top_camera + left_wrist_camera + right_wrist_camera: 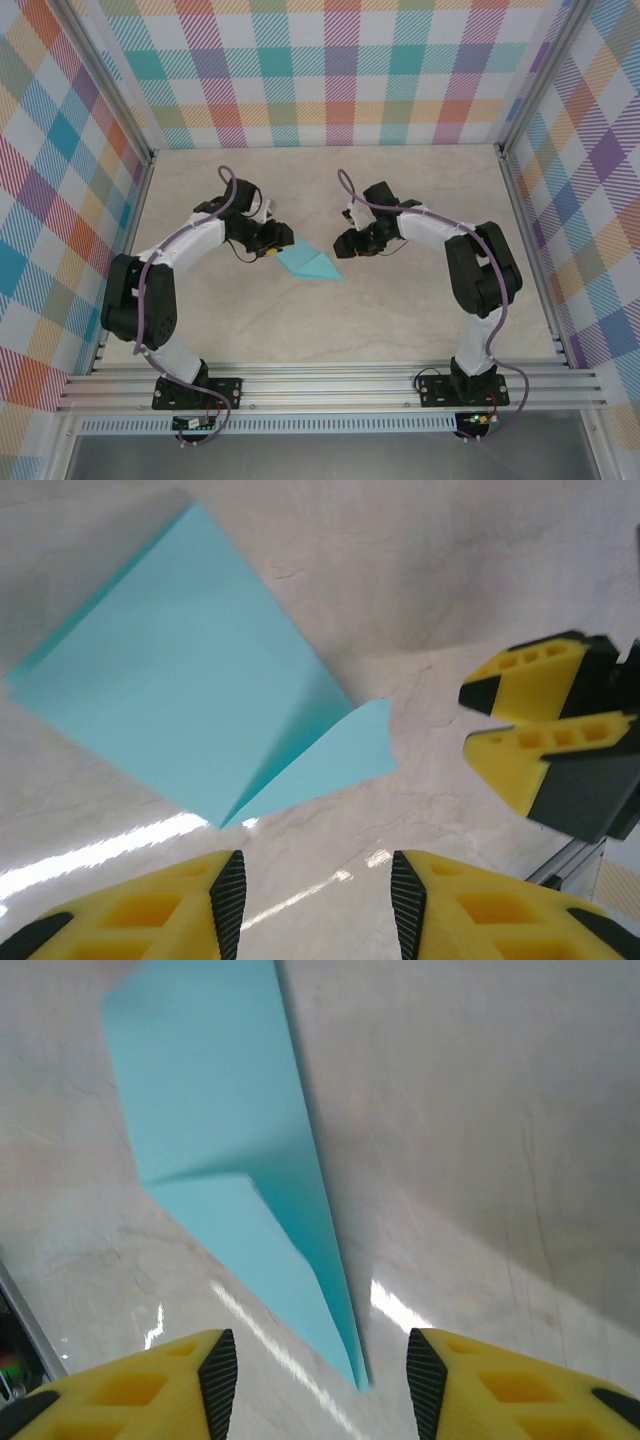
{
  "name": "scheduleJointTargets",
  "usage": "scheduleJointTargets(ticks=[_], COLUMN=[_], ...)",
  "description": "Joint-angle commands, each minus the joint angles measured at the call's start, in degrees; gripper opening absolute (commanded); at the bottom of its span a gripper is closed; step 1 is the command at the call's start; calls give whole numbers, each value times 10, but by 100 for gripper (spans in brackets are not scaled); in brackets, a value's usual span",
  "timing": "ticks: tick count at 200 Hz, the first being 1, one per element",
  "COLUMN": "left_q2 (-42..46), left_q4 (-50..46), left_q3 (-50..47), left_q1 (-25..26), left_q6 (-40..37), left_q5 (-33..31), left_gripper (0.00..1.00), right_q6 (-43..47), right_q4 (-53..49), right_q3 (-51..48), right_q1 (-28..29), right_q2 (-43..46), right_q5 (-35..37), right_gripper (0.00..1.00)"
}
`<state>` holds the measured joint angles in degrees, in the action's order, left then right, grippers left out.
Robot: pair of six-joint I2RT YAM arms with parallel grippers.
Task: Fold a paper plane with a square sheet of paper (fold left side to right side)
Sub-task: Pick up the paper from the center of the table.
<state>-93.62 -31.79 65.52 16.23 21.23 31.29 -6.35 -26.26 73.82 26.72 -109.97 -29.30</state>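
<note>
Now the paper plane (308, 264) lies on the table (420, 320), between the two claws and held by neither. The left gripper (274, 243) and the right gripper (345, 243) are both released, with the jaws apart. I think a careless pinch could drag the thin paper and spoil its creases. It rests directly on the tabletop, inside nothing.

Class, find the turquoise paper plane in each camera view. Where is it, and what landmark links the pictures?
Top external: the paper plane lies mid-picture, tip toward lower right.
Left wrist: it spans upper left to centre.
Right wrist: from upper left, it narrows to bottom centre.
Shared landmark: the pale marbled table beneath it.
</note>
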Motion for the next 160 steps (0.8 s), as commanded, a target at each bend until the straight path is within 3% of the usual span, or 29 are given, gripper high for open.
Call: scheduleJointTargets(ticks=[1, 60, 83, 117, 160], left_q2=[12, 37, 39, 42, 41], left_q4=[16, 27, 24, 22, 30], left_q3=[-59, -107, -106, -107, -103], left_q1=[-18, -26, -27, -27, -27], left_q6=[24, 34, 34, 33, 39], left_q5=[-5, -21, -24, -27, -22], left_gripper=[45, 46, 47, 47, 47], right_q6=[62, 89, 91, 80, 3], right_q4=[22, 18, 17, 39, 142], right_q3=[42, 95, 94, 60, -43], right_q1=[3, 16, 20, 19, -9], right_q2=[-49, -123, -133, -107, -18], right_q5=[-78, -159, -170, -152, -117], right_gripper=[52, 47, 36, 0, 0])
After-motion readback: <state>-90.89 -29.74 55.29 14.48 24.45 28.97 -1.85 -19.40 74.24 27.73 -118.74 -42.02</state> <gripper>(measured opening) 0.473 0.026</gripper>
